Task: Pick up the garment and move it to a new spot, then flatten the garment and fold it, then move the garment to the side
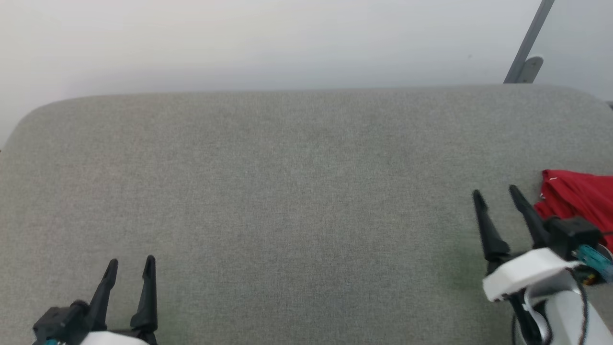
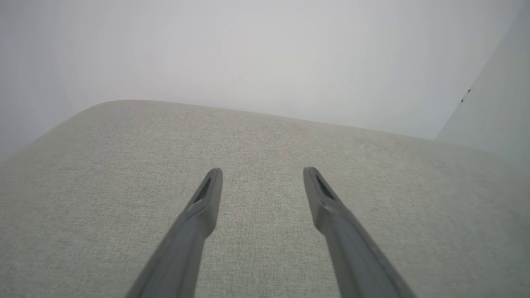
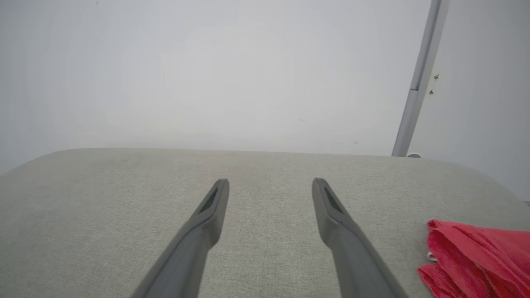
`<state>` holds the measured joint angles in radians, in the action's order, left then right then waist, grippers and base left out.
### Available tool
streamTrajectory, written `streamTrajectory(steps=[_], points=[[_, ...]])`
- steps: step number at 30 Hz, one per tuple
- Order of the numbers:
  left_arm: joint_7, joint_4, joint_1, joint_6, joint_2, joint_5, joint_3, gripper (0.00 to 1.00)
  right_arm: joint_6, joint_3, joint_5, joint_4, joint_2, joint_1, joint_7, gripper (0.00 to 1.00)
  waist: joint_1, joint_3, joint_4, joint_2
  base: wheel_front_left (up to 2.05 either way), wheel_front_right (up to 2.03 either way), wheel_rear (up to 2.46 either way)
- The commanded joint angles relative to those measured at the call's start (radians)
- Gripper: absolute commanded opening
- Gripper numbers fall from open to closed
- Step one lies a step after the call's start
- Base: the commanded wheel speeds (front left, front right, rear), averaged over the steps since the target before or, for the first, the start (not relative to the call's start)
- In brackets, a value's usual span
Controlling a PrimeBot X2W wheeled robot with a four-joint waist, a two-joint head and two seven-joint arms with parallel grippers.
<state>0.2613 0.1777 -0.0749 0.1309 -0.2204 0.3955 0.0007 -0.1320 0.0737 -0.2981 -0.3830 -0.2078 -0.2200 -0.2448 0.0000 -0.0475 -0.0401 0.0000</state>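
Left gripper [image 1: 131, 261] is hovering at the near left of the grey fabric surface [image 1: 287, 191], jaws spread wide and holding nothing. The left wrist view is showing bare weave between its fingers [image 2: 198, 215]. Right gripper [image 1: 495, 190] is hovering at the near right, likewise released and empty, its fingers pointing toward the pale wall [image 1: 239, 43]. The garment [image 1: 579, 196] is lying at the far right edge of the surface, just beside the right gripper's outer finger but apart from it, and it is running out of the head view there. In the right wrist view the red cloth is showing as a low heap of overlapping layers with a small white bit at its edge, so neither flat nor spread. I cannot tell whether those layers are tidy folds or plain bunching. Judgement: nothing is being grasped and the wide middle of the surface is lying open. If the heap is unfolded, the whole sequence is waiting — pick, relocate, flatten, fold, set aside. If it is folded, the garment is already sitting at the side.
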Motion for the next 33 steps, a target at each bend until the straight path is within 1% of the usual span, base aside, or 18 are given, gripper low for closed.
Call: streamTrajectory(steps=[1,7,11,15,19,32,33], points=[[0.005,-0.011,-0.016,-0.001,0.000,-0.004,0.004,1.00,0.003,-0.013,-0.003,0.011,-0.008,0.020,-0.006,1.00,0.0000,0.014,0.000,0.0000,0.00,0.00,0.00],[0.005,-0.086,-0.079,-0.001,0.010,-0.026,0.044,1.00,0.003,-0.074,-0.001,0.102,-0.023,0.113,0.033,1.00,0.0000,0.051,-0.006,0.0000,0.00,0.00,0.00],[0.005,-0.125,-0.105,-0.001,0.015,-0.032,0.057,1.00,0.002,-0.103,0.001,0.165,-0.013,0.158,0.064,1.00,0.0000,0.054,-0.012,0.0000,0.00,0.00,0.00],[0.005,-0.136,-0.115,-0.001,0.016,-0.037,0.056,1.00,0.002,-0.122,0.009,0.212,0.005,0.188,0.086,1.00,0.0000,0.053,-0.017,0.0000,0.00,0.00,0.00],[0.005,-0.137,-0.114,-0.001,0.017,-0.038,0.059,1.00,0.002,-0.127,0.003,0.233,0.018,0.204,0.105,1.00,0.0000,0.052,-0.019,0.0000,0.00,0.00,0.00],[0.005,-0.138,-0.097,-0.001,0.021,-0.048,0.059,1.00,0.002,-0.129,-0.003,0.239,0.019,0.209,0.116,1.00,0.0000,0.040,-0.016,0.0000,0.00,0.00,0.00],[0.000,-0.134,-0.108,0.000,0.024,-0.044,0.056,0.00,0.001,-0.132,0.000,0.235,0.018,0.206,0.114,0.00,0.0000,0.040,-0.016,0.0000,0.00,0.00,0.00]])
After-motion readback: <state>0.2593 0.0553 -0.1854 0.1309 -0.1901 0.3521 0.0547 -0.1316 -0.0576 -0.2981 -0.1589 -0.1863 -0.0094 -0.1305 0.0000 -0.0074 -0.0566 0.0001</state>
